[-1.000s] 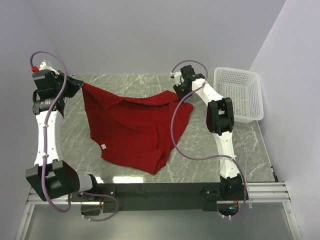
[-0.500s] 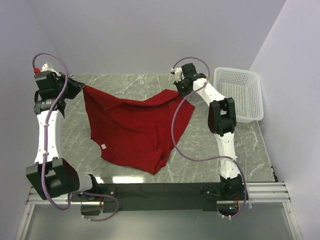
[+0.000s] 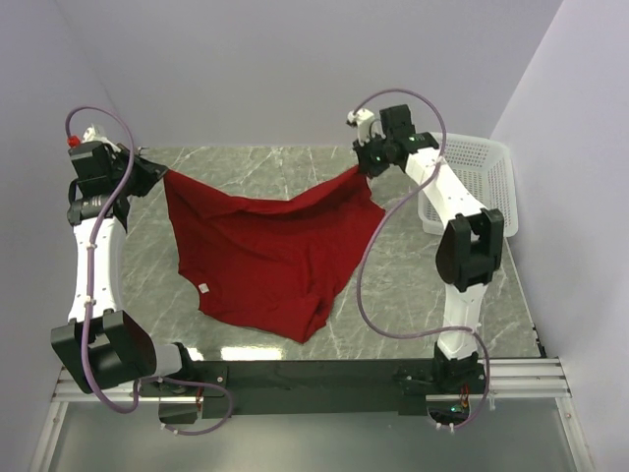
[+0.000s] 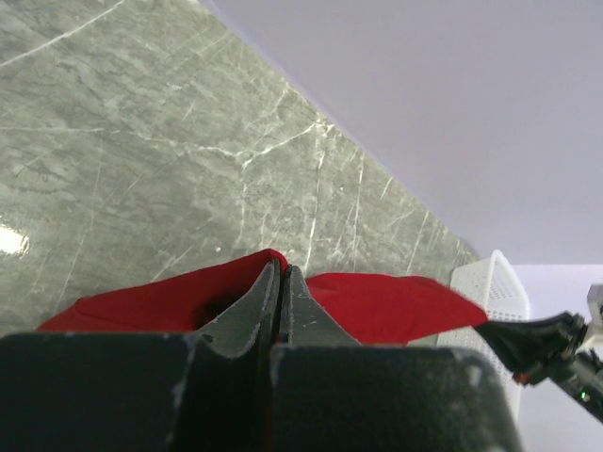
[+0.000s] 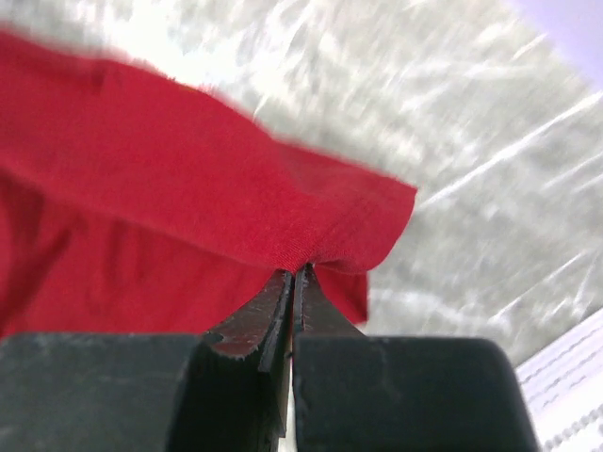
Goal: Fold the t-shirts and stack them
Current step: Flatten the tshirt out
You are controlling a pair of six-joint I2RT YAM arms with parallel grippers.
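One deep red t-shirt [image 3: 265,251] hangs between my two grippers, its lower part lying on the marble table [image 3: 393,295]. A small white tag [image 3: 203,287] shows near its left edge. My left gripper [image 3: 160,173] is shut on the shirt's far left corner; in the left wrist view the gripper [image 4: 280,273] pinches the red cloth [image 4: 377,306]. My right gripper [image 3: 361,167] is shut on the far right corner and holds it raised; in the right wrist view the gripper [image 5: 295,276] clamps a fold of the cloth [image 5: 188,179].
A white mesh plastic basket [image 3: 491,192] stands at the table's far right, partly behind the right arm; it also shows in the left wrist view [image 4: 492,297]. Walls close in at the back and on both sides.
My right gripper has lifted with its corner, pulling the shirt's top edge taut. The left gripper has stayed almost in place.
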